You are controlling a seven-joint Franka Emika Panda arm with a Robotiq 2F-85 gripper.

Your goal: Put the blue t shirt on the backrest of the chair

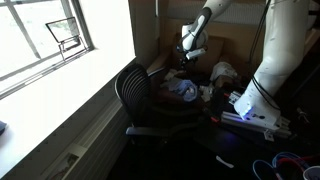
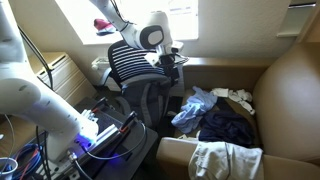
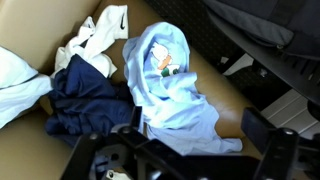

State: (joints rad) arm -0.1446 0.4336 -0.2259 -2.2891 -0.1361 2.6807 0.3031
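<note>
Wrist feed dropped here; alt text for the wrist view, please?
A crumpled light blue t-shirt lies on a tan cushion, centre frame, above the open gripper. A dark navy garment and white clothes lie to its left; black chair parts fill the upper right.

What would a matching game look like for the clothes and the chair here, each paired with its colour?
Things:
1. t-shirt
2. crumpled garment lying beside it
3. chair backrest
4. small garment at the top of the wrist view

Colours:
A. dark navy
B. black, ribbed
C. light blue
D. white

Pairs: 1-C, 2-A, 3-B, 4-D
</note>
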